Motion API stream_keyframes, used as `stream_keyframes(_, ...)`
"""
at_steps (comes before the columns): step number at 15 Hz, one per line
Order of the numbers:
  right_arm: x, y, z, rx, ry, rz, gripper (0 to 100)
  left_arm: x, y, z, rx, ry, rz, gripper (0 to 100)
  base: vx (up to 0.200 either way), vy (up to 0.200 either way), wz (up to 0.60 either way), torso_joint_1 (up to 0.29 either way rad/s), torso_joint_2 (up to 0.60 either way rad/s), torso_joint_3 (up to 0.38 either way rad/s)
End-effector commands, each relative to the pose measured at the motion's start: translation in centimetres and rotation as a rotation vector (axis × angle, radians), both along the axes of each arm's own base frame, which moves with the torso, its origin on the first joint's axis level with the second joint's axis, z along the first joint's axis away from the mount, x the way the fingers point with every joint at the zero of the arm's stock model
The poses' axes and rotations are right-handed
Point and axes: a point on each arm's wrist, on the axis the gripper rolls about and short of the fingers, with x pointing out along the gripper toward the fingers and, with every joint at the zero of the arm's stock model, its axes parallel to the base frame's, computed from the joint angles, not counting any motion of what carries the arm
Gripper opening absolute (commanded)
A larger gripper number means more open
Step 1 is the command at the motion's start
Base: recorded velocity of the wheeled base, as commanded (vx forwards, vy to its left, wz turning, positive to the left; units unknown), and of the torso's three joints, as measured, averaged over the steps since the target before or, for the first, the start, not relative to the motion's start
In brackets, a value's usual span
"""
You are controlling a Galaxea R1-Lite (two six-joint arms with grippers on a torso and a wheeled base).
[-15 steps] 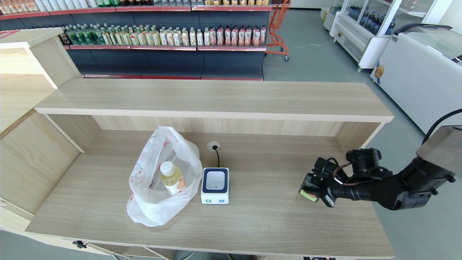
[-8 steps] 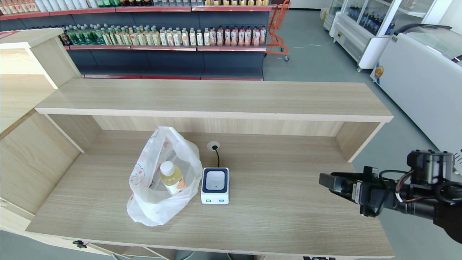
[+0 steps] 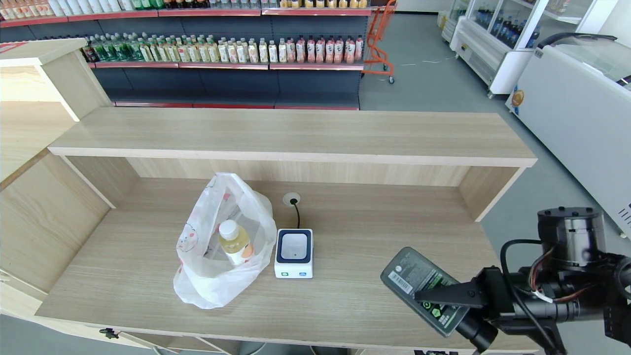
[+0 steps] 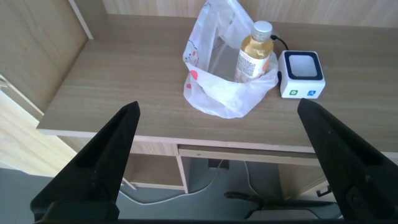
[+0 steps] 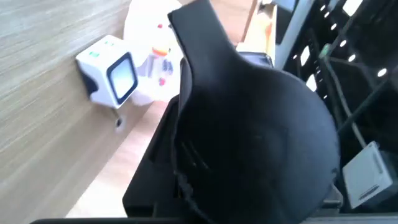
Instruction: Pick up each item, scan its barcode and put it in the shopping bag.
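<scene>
Within the right hand (image 3: 443,311), clamped shut, a dark packet (image 3: 411,276) is held, barcode uppermost; scanning is judged the step in hand; next the barcode must be turned down over the scanner (image 3: 294,252), well leftward of the hand.

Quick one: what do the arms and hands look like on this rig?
Right arm: black links, a silver-grey cylindrical joint housing, exposed black cable loops, thin red and white wires. Right hand: black, tapered fingers. Left hand: two matte black wedge-shaped fingers, no markings visible.
</scene>
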Motion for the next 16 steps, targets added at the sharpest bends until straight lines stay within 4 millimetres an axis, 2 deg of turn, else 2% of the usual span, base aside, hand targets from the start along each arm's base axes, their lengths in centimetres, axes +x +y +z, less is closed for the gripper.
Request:
stream_keyframes(1, -2.3, 2.5, 1.3, 0.03, -0.078, 0.18, 0, 0.0, 0.0, 0.0, 0.0, -0.001, 0.0, 100, 0.0, 0.0, 0.0, 0.0, 0.0, 0.0)
stream_keyframes(3, -3.9, 3.9, 1.9, 0.043, -0.129, 0.281, 0, 0.0, 0.0, 0.0, 0.0, -0.001, 0.0, 100, 0.0, 0.0, 0.0, 0.0, 0.0, 0.0)
stream_keyframes(5, -4.9, 4.3, 1.7, 0.031, -0.139, 0.336, 0, 0.0, 0.0, 0.0, 0.0, -0.001, 0.0, 100, 0.0, 0.0, 0.0, 0.0, 0.0, 0.0)
stream_keyframes(10, -5.7, 2.6, 0.4, -0.059, -0.067, 0.324, 0, 0.0, 0.0, 0.0, 0.0, -0.001, 0.0, 100, 0.0, 0.0, 0.0, 0.0, 0.0, 0.0)
stream_keyframes(16, -5.7, 2.4, 0.5, -0.058, -0.071, 0.315, 0, 0.0, 0.0, 0.0, 0.0, -0.001, 0.0, 100, 0.0, 0.0, 0.0, 0.0, 0.0, 0.0)
